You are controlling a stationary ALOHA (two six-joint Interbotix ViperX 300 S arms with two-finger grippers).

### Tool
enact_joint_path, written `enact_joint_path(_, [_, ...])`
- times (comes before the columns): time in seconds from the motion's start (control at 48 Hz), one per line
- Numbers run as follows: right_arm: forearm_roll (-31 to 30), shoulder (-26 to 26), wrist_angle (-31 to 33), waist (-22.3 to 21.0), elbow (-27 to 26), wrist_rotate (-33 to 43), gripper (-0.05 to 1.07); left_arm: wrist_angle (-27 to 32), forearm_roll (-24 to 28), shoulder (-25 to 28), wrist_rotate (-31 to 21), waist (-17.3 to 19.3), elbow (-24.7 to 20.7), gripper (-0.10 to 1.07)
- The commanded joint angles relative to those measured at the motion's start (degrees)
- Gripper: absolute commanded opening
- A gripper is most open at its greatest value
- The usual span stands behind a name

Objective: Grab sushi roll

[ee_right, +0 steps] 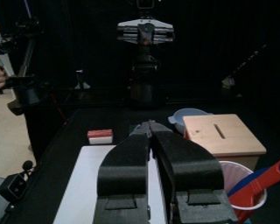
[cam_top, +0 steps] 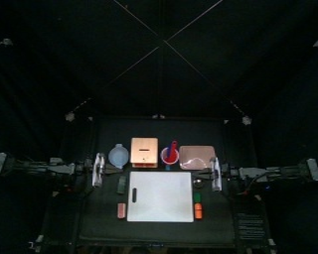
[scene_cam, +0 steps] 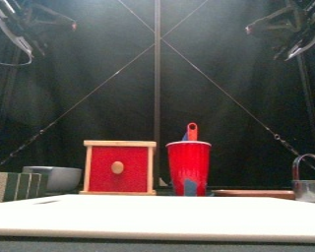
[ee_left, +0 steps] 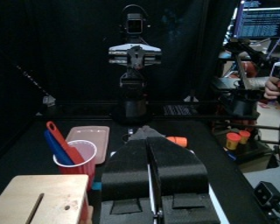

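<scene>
A small red and white piece (ee_right: 99, 135), which may be the sushi roll, lies on the black table just past the white board (ee_right: 101, 179); it also shows in the top view (cam_top: 120, 210) at the board's front left. A small orange piece (ee_left: 175, 141) lies at the board's front right (cam_top: 198, 210). My left gripper (ee_left: 154, 131) is shut and empty, held at the table's left edge (cam_top: 100, 171). My right gripper (ee_right: 149, 127) is shut and empty at the right edge (cam_top: 217, 175). Both are well apart from the pieces.
Along the back stand a grey bowl (cam_top: 118, 155), a wooden box (scene_cam: 119, 167) with a red front, a red cup (scene_cam: 188, 167) holding a red and blue utensil, and a pink plate (cam_top: 199, 155). A person's hand (ee_left: 275, 87) shows beyond the curtains.
</scene>
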Motion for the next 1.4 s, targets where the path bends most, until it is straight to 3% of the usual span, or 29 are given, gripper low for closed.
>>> enact_joint_path(0.0, [-0.2, 1.7, 0.0, -1.1, -0.1, -0.2, 0.05, -0.6, -0.3, 2.9, -0.1, 0.3, -1.1, 0.07])
enact_joint_path(0.146, [-1.2, 4.0, 0.9, -3.5, -0.2, 0.1, 0.04, 0.4, -3.1, 5.8, -0.2, 0.3, -4.3, 0.09])
enact_joint_path(0.312, [-2.1, 6.6, 1.1, -5.1, -0.8, 0.3, 0.04, 6.3, -12.0, 9.7, -0.3, 0.7, -8.7, 0.11])
enact_joint_path(0.396, [-2.4, 7.4, 1.1, -5.3, -1.1, 0.2, 0.04, 10.6, -18.6, 11.7, -0.4, 1.8, -10.4, 0.12])
enact_joint_path(0.646, [-2.6, 8.0, 1.1, -5.6, -0.9, 0.3, 0.04, 25.0, -45.3, 18.5, -0.4, 8.3, -12.5, 0.13])
enact_joint_path(0.792, [-2.7, 8.0, 1.6, -5.9, -0.8, 0.3, 0.04, 32.3, -52.9, 20.7, -1.0, 10.7, -10.2, 0.13])
enact_joint_path(0.896, [-2.6, 8.1, 2.5, -6.2, -0.6, 0.3, 0.04, 38.3, -57.0, 21.1, -4.1, 11.4, -8.7, 0.13])
enact_joint_path(1.042, [-2.7, 8.6, 4.3, -6.9, -0.5, 0.2, 0.04, 45.9, -55.5, 21.2, -12.5, 12.9, -6.4, 0.13])
enact_joint_path(1.104, [-2.6, 9.1, 5.0, -7.5, -0.5, 0.2, 0.04, 47.7, -51.1, 21.3, -18.7, 13.3, -6.1, 0.13])
enact_joint_path(1.229, [-2.6, 10.0, 5.6, -8.1, -0.2, 0.2, 0.04, 50.4, -37.1, 21.5, -32.3, 13.6, -7.0, 0.13])
enact_joint_path(1.375, [-2.7, 11.2, 5.6, -8.2, 0.1, 0.3, 0.04, 56.2, -16.1, 21.5, -53.4, 13.3, -10.6, 0.13])
